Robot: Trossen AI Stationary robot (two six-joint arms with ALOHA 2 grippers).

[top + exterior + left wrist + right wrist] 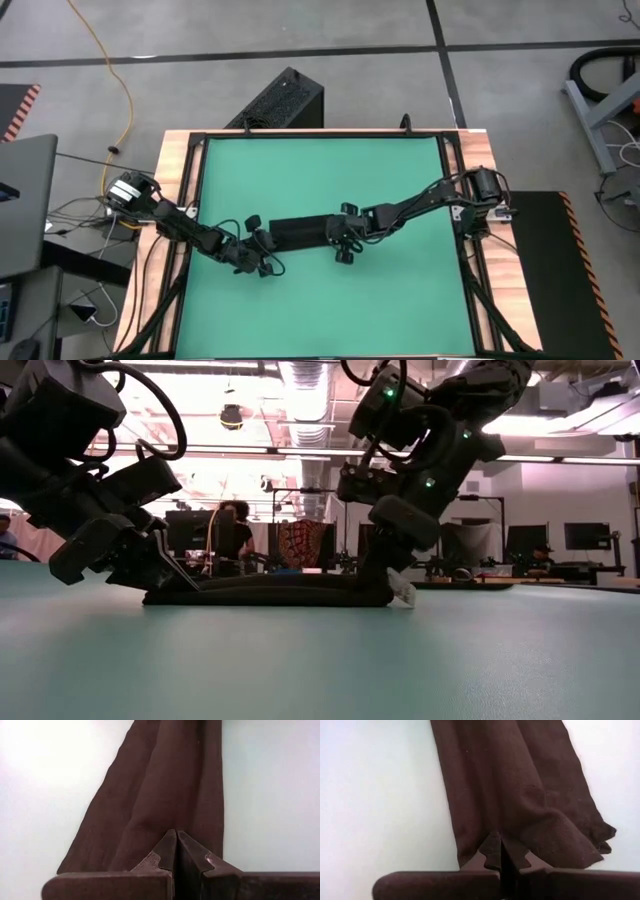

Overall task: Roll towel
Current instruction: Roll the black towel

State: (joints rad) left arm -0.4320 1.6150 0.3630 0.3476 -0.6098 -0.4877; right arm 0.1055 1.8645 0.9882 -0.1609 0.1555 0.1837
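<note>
The plain black soft cloth towel [300, 231] is lying folded into a long narrow strip near the middle of the green-topped counter [320, 310], running from nine o'clock to three o'clock. The left claw [262, 243] is sitting at the strip's nine o'clock end and the right claw [345, 236] at its three o'clock end.

In the left wrist view the left claw [176, 836] is showing its two dark fingers pressed together with the cloth [165, 785] pinched at their tips. The right wrist view is showing the same for the right claw [501, 842], its toothed tips closed on the cloth's [520, 780] end.

The trouble I am expecting is slippage. The cloth looks limp, matte and finely napped, with soft lengthwise folds, so a thin pinch could be holding only the top layer, and the layers beneath could be left behind when rolling begins. If the two claws pull apart unevenly, the strip could skew and the roll would come out cone-shaped. The ragged, flared corner by the right claw could flop loose too. From the low view the strip [270, 593] is lying flat and thin, with the small white tag [403, 592] poking out beside the right claw. The counter's surface looks smooth, so the whole strip could slide rather than curl over.
</note>
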